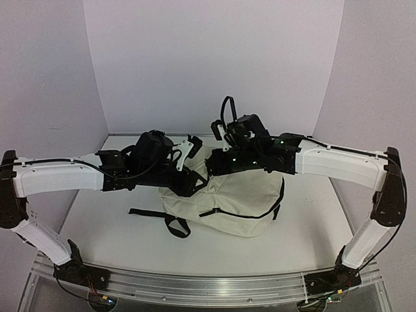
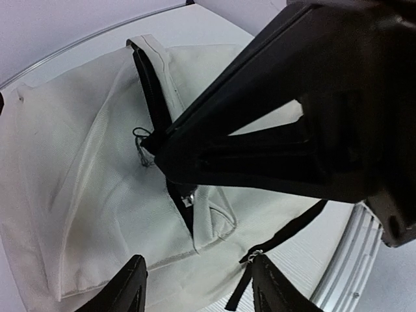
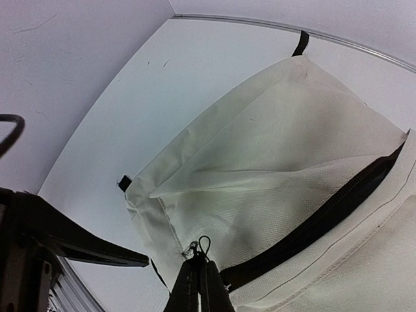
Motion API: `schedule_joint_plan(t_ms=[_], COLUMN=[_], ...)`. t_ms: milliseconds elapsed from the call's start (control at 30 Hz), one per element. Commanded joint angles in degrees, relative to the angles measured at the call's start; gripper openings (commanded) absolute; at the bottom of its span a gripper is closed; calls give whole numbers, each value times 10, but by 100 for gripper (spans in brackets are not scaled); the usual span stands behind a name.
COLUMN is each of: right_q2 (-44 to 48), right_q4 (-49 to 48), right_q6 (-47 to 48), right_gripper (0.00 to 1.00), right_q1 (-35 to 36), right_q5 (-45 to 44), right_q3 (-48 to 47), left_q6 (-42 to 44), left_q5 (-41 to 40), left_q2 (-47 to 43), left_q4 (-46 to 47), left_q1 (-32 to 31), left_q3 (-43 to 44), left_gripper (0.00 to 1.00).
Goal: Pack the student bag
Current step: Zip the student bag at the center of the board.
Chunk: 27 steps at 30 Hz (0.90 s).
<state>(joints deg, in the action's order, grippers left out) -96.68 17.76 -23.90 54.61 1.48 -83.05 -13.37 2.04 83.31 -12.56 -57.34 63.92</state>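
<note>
The bag point(image 1: 234, 195) lies mid-table point(image 1: 97, 214). Over its far end the left gripper point(image 2: 198, 263) hangs released and empty. The right gripper point(image 3: 200, 276) is clenched on the zip pull point(image 3: 203, 246). This looks like zip work. Next calls for a steady pull along the zip point(image 3: 312, 221), with the left pinning fabric.

In the top view both arms cover the upper part of the student bag point(image 1: 227, 201). The fingers of the left gripper point(image 2: 201, 286) are cut off by the lower edge. The thing at the tips of the right gripper point(image 3: 200, 276) is the zip pull.
</note>
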Motion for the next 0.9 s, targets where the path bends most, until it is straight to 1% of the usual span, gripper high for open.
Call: schedule_joint_plan(t_ms=[0,33,167,500,567,633,833,867], right_q2=[52,55,59,67,67,67,69,69], right_q4=[-92,-93,-94,-98,-98,-98,-102,-102], right_q6=[-12,-15,-19,-25,-27,-28,-32,-32], right_gripper=[0,0,0,0,0,0,0,0], right_q1=[-3,-3,-3,-2,-2,-2,-3,-3], right_q5=[5,3,-2,-12,-12,-13,-15,-15], right_q3=[-8,-4,4,11,12,13,17,17], left_q6=[49,54,67,92,97,101,112,112], left_q5=[-63,-73,-83,-101,-113,-119,-145,-147], left_q2=[9,13,35,69,75,79,91,91], left_q4=[61,74,96,136,150,153,151,152], left_q1=[-3,-4,-11,-21,-24,-26,-36,-36], left_q3=[-16,-18,-18,-20,-25,-25,-25,-26], left_gripper=[53,50,49,39,32,28,17,17])
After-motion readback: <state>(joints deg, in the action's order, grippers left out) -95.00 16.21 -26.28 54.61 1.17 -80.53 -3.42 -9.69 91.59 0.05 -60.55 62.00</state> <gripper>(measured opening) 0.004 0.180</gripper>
